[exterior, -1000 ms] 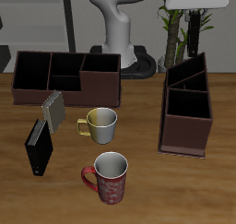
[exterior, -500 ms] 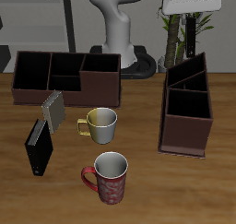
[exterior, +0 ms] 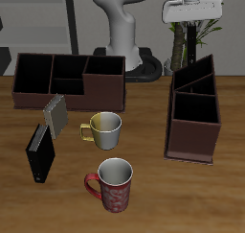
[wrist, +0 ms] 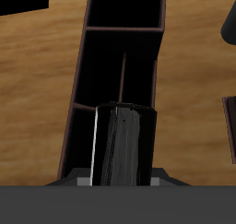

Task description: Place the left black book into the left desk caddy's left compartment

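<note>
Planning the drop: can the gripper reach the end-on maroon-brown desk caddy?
Probably yes: the gripper, shut on the slim black hardcover book, hangs above the end-on maroon-brown desk caddy, compartments open, nothing between.

Exterior camera looks down from the front; wrist camera peers close; both show the right desk caddy.

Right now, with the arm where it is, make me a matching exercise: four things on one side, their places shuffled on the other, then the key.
Things:
1. right black book
2. grey book
3. red patterned mug
4. pale mug

Places:
A. nearest the front edge of the table
B. held in the gripper, up over the right desk caddy
C. just in front of the wide caddy
D. directly behind the red patterned mug

Pairs: 1-B, 2-C, 3-A, 4-D
</note>
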